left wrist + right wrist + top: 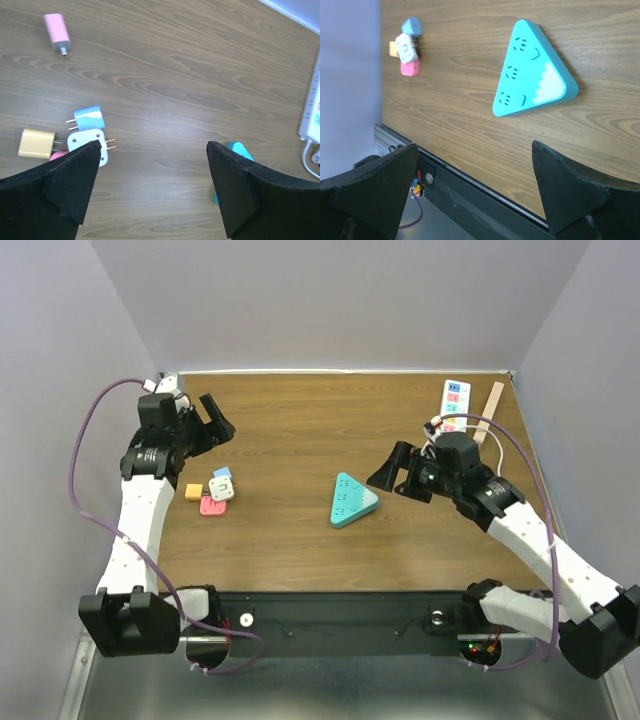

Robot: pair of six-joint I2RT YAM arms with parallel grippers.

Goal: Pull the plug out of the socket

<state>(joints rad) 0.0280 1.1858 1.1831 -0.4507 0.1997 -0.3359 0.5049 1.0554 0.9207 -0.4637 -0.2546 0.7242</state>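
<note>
While the white cube adapter (pixel 222 490) sits at 9 o'clock on the table (pixel 300 420), an orange plug (pixel 193 493), a blue plug (pixel 222 473) and a pink plug (pixel 211 506) crowd against it; which is seated cannot be told. A teal triangular socket (pixel 353 501) lies near centre and a white power strip (pixel 456 404) at 1 o'clock. The left gripper (pixel 222 420) and right gripper (pixel 385 472) hover with jaws spread, holding nothing.

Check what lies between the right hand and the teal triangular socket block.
Only bare wooden tabletop lies between the right hand and the teal socket block. Both the top view and the right wrist view show this.
</note>
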